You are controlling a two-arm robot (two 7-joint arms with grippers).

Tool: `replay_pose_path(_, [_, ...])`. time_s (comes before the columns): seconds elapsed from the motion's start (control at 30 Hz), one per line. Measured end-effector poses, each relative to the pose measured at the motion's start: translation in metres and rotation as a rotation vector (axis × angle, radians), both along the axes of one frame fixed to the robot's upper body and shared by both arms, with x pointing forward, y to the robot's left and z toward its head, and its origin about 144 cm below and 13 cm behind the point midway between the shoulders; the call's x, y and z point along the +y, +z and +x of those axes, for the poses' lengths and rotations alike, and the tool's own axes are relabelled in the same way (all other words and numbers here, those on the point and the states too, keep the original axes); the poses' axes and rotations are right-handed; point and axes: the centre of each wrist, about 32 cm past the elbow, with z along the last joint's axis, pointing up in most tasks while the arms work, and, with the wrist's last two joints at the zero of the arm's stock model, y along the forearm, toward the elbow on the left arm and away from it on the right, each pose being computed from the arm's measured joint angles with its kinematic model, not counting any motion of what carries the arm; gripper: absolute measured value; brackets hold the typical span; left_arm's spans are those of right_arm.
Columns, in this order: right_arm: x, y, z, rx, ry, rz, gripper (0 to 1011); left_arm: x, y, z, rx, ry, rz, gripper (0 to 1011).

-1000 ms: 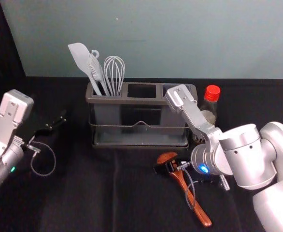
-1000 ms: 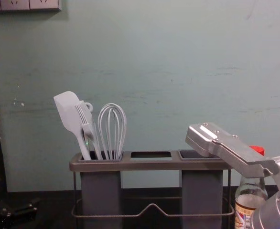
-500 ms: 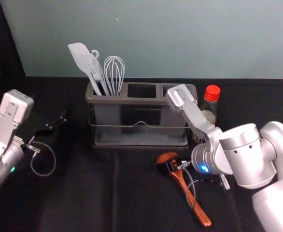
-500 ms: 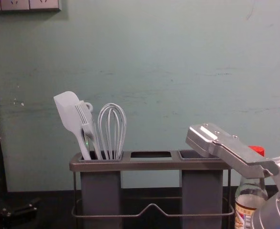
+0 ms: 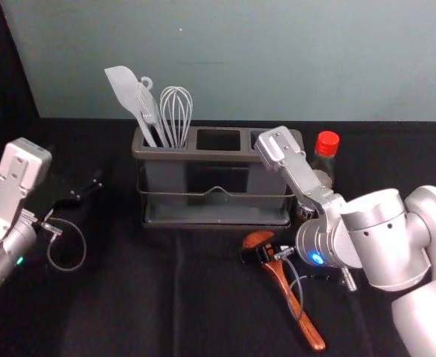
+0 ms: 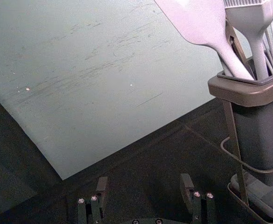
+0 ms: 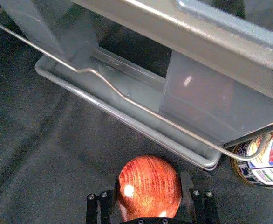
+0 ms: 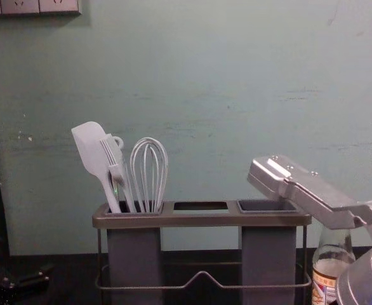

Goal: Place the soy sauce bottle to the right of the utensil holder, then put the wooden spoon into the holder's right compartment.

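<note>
The wooden spoon [image 5: 283, 286] lies slantwise in front of the utensil holder [image 5: 216, 155], its handle toward the near edge. My right gripper [image 5: 257, 255] is shut on it by the bowl end. In the right wrist view, the spoon's rounded bowl [image 7: 149, 186] sits between the fingers of my right gripper [image 7: 149, 190]. Upright just right of the holder stands the red-capped soy sauce bottle [image 5: 325, 155], partly behind the right arm. The holder's right compartment [image 8: 266, 206] has nothing standing in it. Left of the holder, my left gripper [image 5: 86, 191] is parked; its wrist view shows the gripper [image 6: 144, 189] open.
A white spatula [image 5: 126, 93], a brush and a whisk [image 5: 176, 111] stand in the holder's left compartment. A wire rail [image 8: 202, 274] runs across the holder's front. The wall [image 5: 240, 59] rises behind the black-covered table [image 5: 129, 297].
My right arm has barely moved, and the spoon lies about where it was. The left arm and the bottle have stayed put.
</note>
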Motion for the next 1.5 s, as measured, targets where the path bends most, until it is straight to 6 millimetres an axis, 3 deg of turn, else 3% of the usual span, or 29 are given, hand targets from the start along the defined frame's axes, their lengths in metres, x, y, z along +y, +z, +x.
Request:
replay_pose_path(0.43, [-0.010,0.016,-0.020,-0.027,0.052,0.055,838,0.000,0.000,0.000,0.000,0.000,0.000,1000])
replay_pose_path(0.97, [-0.055,0.024,-0.081,-0.316,0.254,0.261,838,0.000,0.000,0.000,0.000,0.000,0.000,1000])
replay_pose_path(1.5, [-0.088,-0.002,-0.113,-0.695,0.311,0.327,837,0.000,0.000,0.000,0.000,0.000,0.000,1000])
